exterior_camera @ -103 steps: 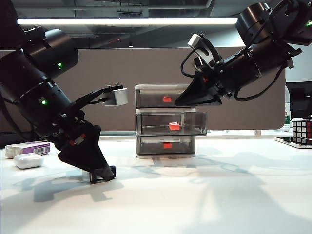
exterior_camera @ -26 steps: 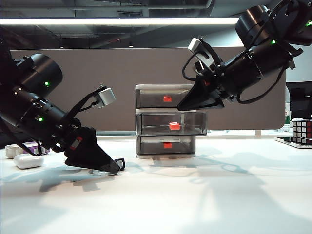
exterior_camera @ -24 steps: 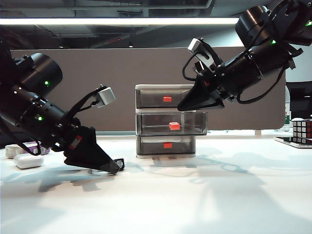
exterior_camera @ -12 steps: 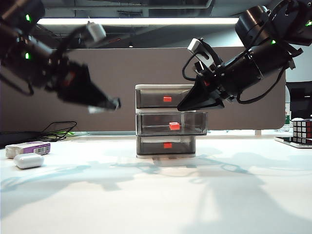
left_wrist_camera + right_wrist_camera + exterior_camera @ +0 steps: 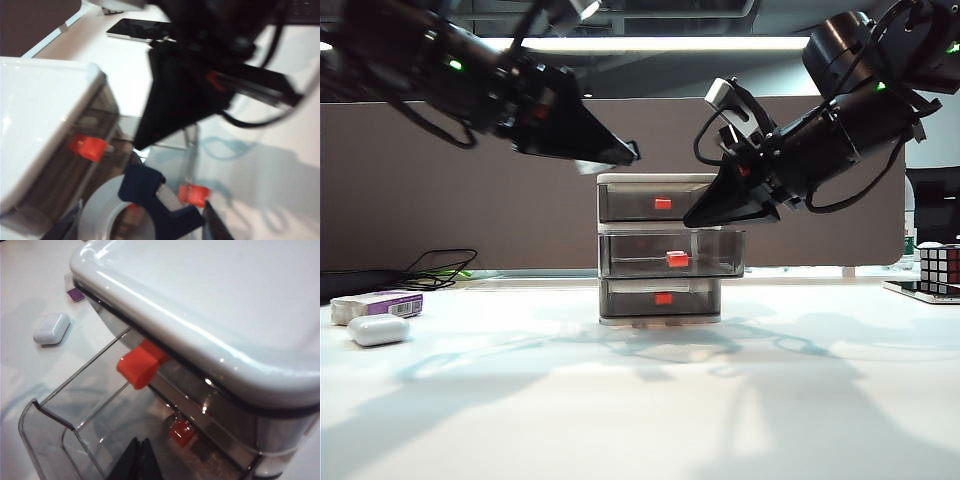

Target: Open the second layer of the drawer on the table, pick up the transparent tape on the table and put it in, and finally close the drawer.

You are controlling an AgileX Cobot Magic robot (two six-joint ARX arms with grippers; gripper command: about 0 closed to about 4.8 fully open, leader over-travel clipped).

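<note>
Large white table [image 5: 640, 400] across the whole foreground, smooth and glossy, streaked with soft grey shadows of both arms. Behind it a brown partition panel [image 5: 460, 180], and above that a dark ceiling with one long strip light [image 5: 660, 43]. At mid-table, against the panel, the drawer [image 5: 658, 248]: three smoky grey tiers under an off-white top, a red-orange tab on each front. The second layer [image 5: 672, 253] pulled out toward the camera, its front standing proud of the other two; seen from the right wrist as a clear open tray [image 5: 80, 425]. On the table's far left, a purple-and-white box [image 5: 382, 303] with a white oval case [image 5: 378, 329] just in front of it, and a loose black cable [image 5: 440, 268] behind them. At the far right edge, a colour cube [image 5: 940, 266] on a dark stand. Left gripper [image 5: 625, 152] high in the air, fingers at the left part of the unit's top and just above it, clamped on the transparent tape [image 5: 107, 215], whose black cutter piece [image 5: 155, 200] shows between the fingers in the left wrist view. Right gripper [image 5: 692, 216] hanging in front of the top tier's right side, above the pulled-out tray, fingers [image 5: 136, 460] pressed together on nothing. A black phone-like slab [image 5: 142, 30] lying flat on the white surface beyond the unit.
</note>
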